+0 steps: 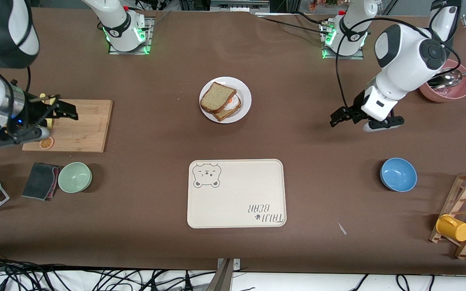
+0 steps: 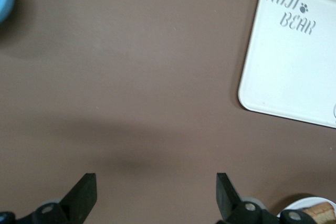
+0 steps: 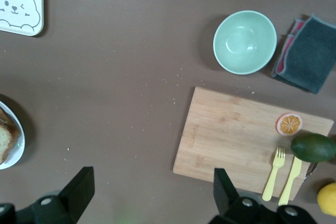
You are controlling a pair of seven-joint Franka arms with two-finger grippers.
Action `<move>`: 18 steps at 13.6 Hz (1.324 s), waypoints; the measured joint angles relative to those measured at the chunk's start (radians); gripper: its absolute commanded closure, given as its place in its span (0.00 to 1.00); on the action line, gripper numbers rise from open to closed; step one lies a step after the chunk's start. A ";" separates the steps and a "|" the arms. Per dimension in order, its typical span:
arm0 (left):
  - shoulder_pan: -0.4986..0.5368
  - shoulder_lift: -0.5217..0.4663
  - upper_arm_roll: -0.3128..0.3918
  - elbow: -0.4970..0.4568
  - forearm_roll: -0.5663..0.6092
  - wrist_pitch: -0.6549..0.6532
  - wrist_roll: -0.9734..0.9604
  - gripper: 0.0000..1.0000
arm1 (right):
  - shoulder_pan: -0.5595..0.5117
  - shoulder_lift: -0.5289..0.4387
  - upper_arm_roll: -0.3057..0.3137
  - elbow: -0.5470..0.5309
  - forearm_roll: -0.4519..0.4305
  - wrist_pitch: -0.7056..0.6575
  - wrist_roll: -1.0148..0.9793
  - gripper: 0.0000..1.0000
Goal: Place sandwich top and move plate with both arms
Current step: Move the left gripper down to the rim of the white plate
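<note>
On the desk [image 1: 144,133], the plate [image 1: 244,89] is set farther from the front camera than the bear-print tray [image 1: 237,194]. The sandwich top [image 1: 217,97] is already laid on it, over the egg slice. The plate is judged stiff, glossy and slippery; opposite rim edges should be gripped. The left hand [image 1: 343,116] and right hand [image 1: 61,109] are both spread wide, empty, flanking the plate.

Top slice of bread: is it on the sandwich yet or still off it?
On. The top slice of bread lies over the egg slice on the white plate. Neither claw holds anything: left claw and right claw are open.
</note>
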 measured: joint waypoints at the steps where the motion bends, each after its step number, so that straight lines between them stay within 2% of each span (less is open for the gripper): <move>1: 0.000 0.005 -0.018 -0.001 -0.031 0.000 -0.002 0.00 | -0.011 -0.036 0.005 -0.015 0.000 0.006 0.000 0.00; 5: -0.004 0.036 -0.078 -0.003 -0.238 0.010 0.041 0.00 | -0.072 -0.143 0.013 -0.029 0.000 -0.001 0.000 0.00; 8: -0.010 0.069 -0.099 -0.010 -0.356 0.041 0.099 0.00 | -0.092 -0.148 0.013 -0.029 0.001 -0.048 0.000 0.00; 11: -0.016 0.102 -0.146 -0.046 -0.575 0.101 0.261 0.00 | -0.090 -0.145 0.031 -0.029 0.002 -0.053 0.012 0.00; 14: -0.023 0.132 -0.187 -0.077 -0.750 0.141 0.409 0.00 | -0.087 -0.145 0.058 -0.028 0.002 -0.053 0.108 0.00; 18: -0.029 0.176 -0.285 -0.143 -1.146 0.220 0.769 0.00 | -0.091 -0.143 0.051 -0.028 0.002 -0.055 0.131 0.00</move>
